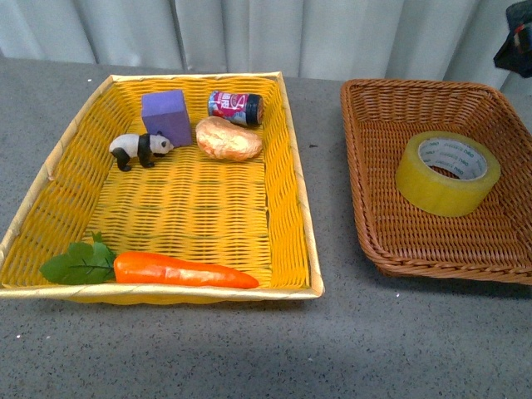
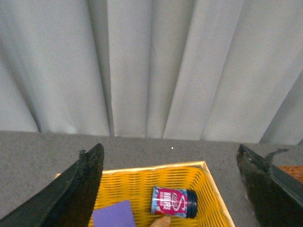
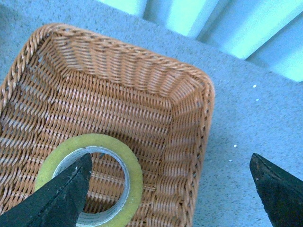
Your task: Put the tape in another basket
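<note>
- The tape [image 1: 448, 173] lies inside the brown basket [image 1: 391, 108], on its woven floor, hole facing up
- The right gripper [image 3: 170, 161] hovers over it, jaws spread wide, holding nothing
- The left gripper [image 2: 170, 147], also spread and empty, hangs above the yellow basket [image 1: 299, 199], near a can [image 2: 173, 202]

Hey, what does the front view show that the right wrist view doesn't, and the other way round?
Only the front view: the yellow basket holding a panda, purple block, can, bread and carrot.
Only the right wrist view: the right gripper up close, its dark fingers spread wide with nothing between them.
Both: the tape lying flat in the brown basket, the grey table and the pale curtain.
</note>
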You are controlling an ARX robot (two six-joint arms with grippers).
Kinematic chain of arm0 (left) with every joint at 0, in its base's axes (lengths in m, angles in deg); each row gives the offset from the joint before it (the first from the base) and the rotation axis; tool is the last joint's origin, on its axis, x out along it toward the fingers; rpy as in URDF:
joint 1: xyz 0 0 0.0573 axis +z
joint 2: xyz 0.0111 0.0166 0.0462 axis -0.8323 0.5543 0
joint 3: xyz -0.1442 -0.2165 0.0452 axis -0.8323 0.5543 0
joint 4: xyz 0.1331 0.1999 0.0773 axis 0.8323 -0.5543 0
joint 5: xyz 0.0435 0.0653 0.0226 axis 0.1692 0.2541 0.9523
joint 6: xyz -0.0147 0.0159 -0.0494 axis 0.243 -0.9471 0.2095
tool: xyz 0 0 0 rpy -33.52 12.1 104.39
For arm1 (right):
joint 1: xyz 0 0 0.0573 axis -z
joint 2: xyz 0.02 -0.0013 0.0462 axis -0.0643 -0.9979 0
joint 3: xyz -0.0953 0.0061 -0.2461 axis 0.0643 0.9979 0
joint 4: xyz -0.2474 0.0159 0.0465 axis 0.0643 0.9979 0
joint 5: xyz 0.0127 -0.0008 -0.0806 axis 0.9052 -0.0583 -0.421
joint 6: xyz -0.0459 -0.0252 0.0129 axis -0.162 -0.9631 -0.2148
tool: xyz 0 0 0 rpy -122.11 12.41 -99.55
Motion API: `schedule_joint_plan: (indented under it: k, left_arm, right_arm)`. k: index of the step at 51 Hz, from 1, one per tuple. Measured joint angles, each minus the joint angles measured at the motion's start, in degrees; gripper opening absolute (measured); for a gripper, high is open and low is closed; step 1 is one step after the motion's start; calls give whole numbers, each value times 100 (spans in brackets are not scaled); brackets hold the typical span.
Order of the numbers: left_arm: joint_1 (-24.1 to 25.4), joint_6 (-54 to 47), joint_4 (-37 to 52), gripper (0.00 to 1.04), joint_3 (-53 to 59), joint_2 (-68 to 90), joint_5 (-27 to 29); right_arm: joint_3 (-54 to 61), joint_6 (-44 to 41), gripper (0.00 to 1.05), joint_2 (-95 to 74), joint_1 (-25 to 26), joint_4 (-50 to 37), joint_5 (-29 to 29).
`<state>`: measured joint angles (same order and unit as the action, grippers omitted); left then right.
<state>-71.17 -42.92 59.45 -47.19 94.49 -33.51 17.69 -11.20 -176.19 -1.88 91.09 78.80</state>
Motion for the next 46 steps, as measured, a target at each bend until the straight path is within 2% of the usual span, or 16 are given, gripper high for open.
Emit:
schedule_joint_plan:
  k: [2, 5, 8, 11, 13, 18, 21, 28, 36, 46]
  left_arm:
    - [85, -118, 671, 76, 516, -210, -22]
    - [238, -221, 1263, 62, 1303, -649, -133]
    - [393, -262, 1545, 47, 1971, -1086, -245]
    - [498, -280, 1683, 37, 2428, -1353, -306]
    - [538, -286, 1738, 31, 2643, -1484, -356]
    - [612, -310, 1843, 17, 3121, -1792, -481]
    - [684, -323, 1915, 4, 3488, -2079, -570]
    - [855, -330, 1978, 4, 4072, -2597, -682]
    - [964, -334, 1963, 4, 4618, -3178, -844]
    - [1178, -334, 1740, 4, 5110, -3875, -1047]
  right_arm:
    - [96, 85, 94, 94, 11, -269, -13]
    - [1069, 782, 80, 188, 11, -2782, -74]
    - [2162, 1294, 66, 341, -61, -4745, -254]
    - [2787, 1478, 55, 592, -125, -5659, -260]
    - [3029, 1543, 50, 767, -149, -5947, -264]
    - [3493, 1626, 35, 1248, -177, -6277, -254]
    - [3877, 1666, 23, 1587, -179, -6380, -262]
    - [4592, 1676, 0, 2039, -179, -6426, -262]
    - [5246, 1700, 1, 2455, -177, -6771, -267]
    - [5836, 1700, 1, 3147, -177, -6583, -267]
